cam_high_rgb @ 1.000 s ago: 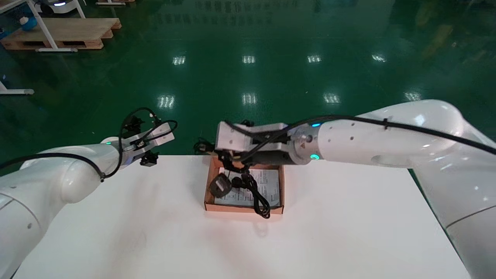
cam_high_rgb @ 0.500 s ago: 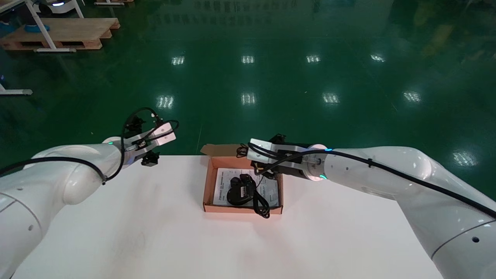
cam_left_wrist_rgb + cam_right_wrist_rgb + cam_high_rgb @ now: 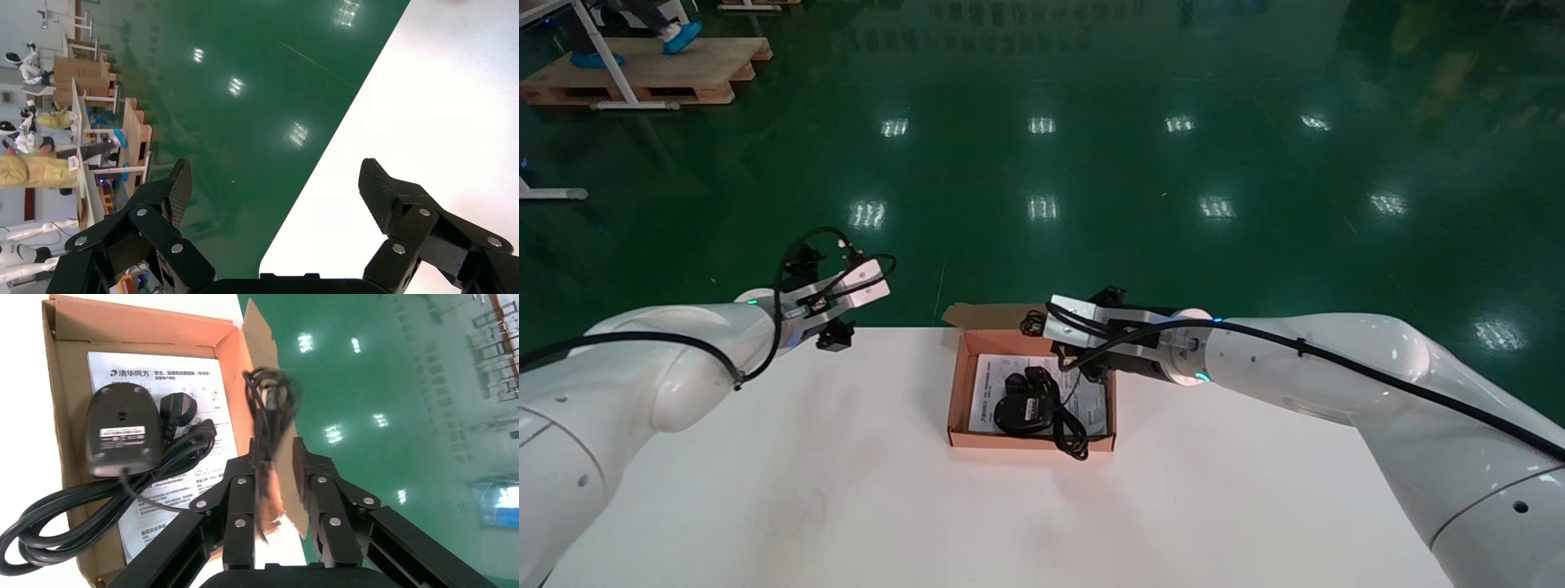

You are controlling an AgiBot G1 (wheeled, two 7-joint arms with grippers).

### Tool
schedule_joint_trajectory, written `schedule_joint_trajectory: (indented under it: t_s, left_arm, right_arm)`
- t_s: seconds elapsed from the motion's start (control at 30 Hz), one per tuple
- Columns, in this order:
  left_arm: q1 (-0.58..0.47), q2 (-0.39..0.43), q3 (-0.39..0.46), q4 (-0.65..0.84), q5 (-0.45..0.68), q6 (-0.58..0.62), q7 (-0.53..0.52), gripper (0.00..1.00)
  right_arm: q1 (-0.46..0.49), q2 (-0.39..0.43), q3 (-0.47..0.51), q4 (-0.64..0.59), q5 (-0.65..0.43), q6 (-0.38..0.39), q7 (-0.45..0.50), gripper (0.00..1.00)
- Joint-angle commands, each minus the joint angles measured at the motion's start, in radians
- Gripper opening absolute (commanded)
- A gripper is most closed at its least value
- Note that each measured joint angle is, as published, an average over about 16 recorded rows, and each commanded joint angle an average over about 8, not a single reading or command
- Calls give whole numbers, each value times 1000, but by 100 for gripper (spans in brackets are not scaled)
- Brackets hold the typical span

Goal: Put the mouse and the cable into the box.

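Right wrist view: right tool (image 3: 279, 452) pinches coiled cable (image 3: 270, 391).

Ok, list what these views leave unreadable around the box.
- Thin black cable bundle in the right gripper: blurred in the right wrist view, end unreadable.
- Black computer mouse: underside up, buttons hidden; label print too small.
- Thick black power cable: loops cut by the right wrist picture's edge.
- Brown cardboard box: far right corner behind the right gripper, head view.
- Open left gripper, parked far left: hides nothing.
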Motion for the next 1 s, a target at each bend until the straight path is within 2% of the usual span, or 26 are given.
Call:
schedule_joint_trajectory:
  t_s: [0.03,0.2,0.33,1.0]
  left_arm:
    - [0,0,0,1,-1,0,1,100]
    - [5,-6,-11,-9,-13,10,7,100]
    - [29,-35,-58,-51,-63,58,27,100]
    - [235,-281,-451,-410,-485,468,197,100]
  right_arm:
    - [2,0,1,2,-2,-1,-1,100]
    - [-3,9,8,13,8,-12,3,100]
    - [-25,39,27,43,51,-45,16,100]
    - [-198,284,180,286,405,-313,120,100]
